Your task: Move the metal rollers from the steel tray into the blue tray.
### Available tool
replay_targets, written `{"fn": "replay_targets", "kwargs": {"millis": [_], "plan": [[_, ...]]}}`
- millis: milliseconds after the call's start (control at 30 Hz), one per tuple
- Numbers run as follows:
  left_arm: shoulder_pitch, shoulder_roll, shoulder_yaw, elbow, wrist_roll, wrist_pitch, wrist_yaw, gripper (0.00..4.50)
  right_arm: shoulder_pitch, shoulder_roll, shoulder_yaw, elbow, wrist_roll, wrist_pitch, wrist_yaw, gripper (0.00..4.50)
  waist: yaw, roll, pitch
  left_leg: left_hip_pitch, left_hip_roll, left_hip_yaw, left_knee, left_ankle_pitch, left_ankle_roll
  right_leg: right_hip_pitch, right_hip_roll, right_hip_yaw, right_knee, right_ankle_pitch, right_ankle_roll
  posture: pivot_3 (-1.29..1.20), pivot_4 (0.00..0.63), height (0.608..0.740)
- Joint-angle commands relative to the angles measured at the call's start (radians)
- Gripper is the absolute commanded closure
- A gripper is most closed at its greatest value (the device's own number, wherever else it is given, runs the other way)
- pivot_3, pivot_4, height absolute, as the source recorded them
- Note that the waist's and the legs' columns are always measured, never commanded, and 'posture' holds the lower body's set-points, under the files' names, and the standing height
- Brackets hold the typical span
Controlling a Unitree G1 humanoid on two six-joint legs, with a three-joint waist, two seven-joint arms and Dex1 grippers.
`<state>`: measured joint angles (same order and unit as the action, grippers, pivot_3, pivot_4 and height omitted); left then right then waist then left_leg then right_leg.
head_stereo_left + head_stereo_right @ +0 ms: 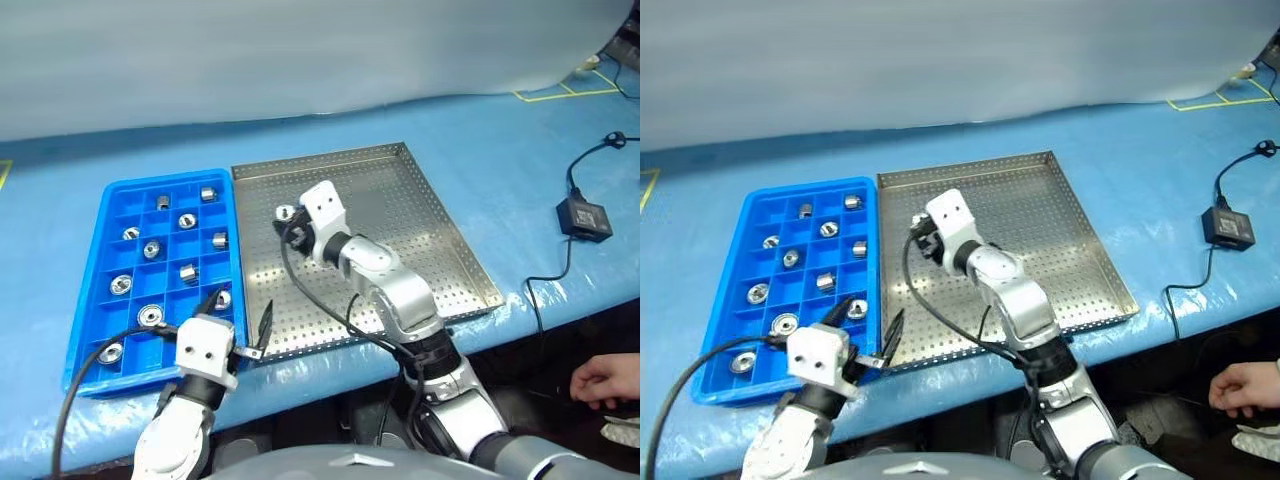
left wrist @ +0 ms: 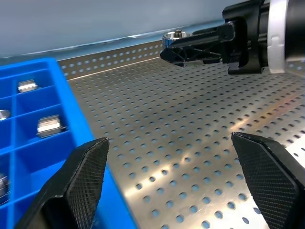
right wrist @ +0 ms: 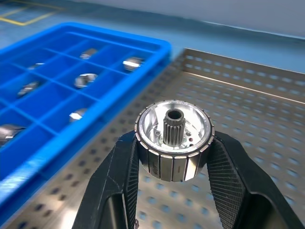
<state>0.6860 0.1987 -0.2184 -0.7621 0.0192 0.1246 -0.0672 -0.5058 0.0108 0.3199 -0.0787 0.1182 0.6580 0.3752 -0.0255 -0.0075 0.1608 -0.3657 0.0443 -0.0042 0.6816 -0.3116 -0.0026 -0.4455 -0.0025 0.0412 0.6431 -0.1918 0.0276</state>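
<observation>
The right gripper point(image 3: 174, 157) is clamped on 1 metal roller point(image 3: 173, 138) — a ribbed silver ring with a small toothed hub and a centre hole, pinched by its sides between the 2 black fingers point(image 3: 116, 176). In the head views that gripper hangs over the left part of the steel tray point(image 1: 455, 260), near the rim that borders the blue tray point(image 1: 112, 210), with the roller point(image 1: 284, 212) showing at its tip. No roller can be seen lying on the steel tray's perforated floor.

The blue tray sits just beside the steel tray on its left, their long edges touching or nearly so. Other metal rollers point(image 1: 151, 316) lie in its square compartments, 1 to a cell, about 10 that I can count.

The left gripper point(image 1: 240, 325) hovers over the near right corner of the blue tray, by the steel tray's front edge — its fingers point(image 2: 83, 176) spread wide apart with nothing between them.

A black power adapter point(image 1: 586, 218) with its cable lies on the blue table cover point(image 1: 520, 130) to the right, and a person's hand point(image 1: 606, 382) shows at the lower right edge.
</observation>
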Motion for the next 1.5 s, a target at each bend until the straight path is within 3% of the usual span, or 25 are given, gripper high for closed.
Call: {"fn": "replay_targets", "kwargs": {"millis": [33,200,467,1067,1267,1500], "plan": [[0.100,-0.023,0.014,-0.073,0.041,-0.094,0.049,0.00,-0.059,0.032,0.048,0.023,0.044,-0.076,0.109,2.81,0.016,-0.001,0.001,0.000,0.000,0.000,0.000,0.000,0.000,0.000,0.000,0.000,0.000,0.000,0.000,0.26,0.150,0.740],[0.262,-0.069,0.007,-0.091,0.079,-0.192,0.108,0.00,-0.091,0.048,0.107,0.088,0.064,-0.129,0.233,2.81,0.071,-0.004,0.002,-0.001,0.000,0.001,0.000,0.000,0.001,0.000,0.000,0.000,-0.001,-0.001,0.000,0.38,0.150,0.740],[0.424,-0.125,-0.054,-0.063,0.122,-0.356,0.177,0.00,-0.064,-0.017,0.192,0.115,0.061,-0.138,0.388,2.81,0.136,-0.008,0.005,-0.002,0.000,0.000,0.001,-0.001,0.001,-0.001,-0.001,-0.001,-0.001,-0.002,0.001,0.47,0.150,0.740],[0.480,-0.134,-0.083,0.000,0.105,-0.474,0.206,0.00,-0.007,-0.043,0.305,0.063,0.058,-0.116,0.501,2.81,0.171,-0.008,0.006,-0.004,0.001,-0.003,0.000,-0.001,0.002,-0.002,0.001,-0.006,-0.001,-0.004,-0.002,0.54,0.150,0.740],[0.536,-0.144,-0.091,0.010,0.099,-0.548,0.226,0.00,-0.045,0.000,0.263,0.003,0.092,-0.107,0.485,2.81,0.188,-0.009,0.007,-0.004,0.002,-0.005,0.000,-0.001,0.002,-0.002,0.002,-0.008,-0.001,-0.005,-0.003,0.59,0.150,0.740],[0.557,-0.165,-0.117,0.034,0.125,-0.587,0.257,0.00,-0.074,0.023,0.255,-0.043,0.143,-0.070,0.495,2.81,0.255,-0.008,0.008,-0.008,0.001,-0.011,0.001,-0.001,0.002,-0.002,0.001,-0.014,-0.002,-0.005,-0.003,0.65,0.150,0.740]]}}
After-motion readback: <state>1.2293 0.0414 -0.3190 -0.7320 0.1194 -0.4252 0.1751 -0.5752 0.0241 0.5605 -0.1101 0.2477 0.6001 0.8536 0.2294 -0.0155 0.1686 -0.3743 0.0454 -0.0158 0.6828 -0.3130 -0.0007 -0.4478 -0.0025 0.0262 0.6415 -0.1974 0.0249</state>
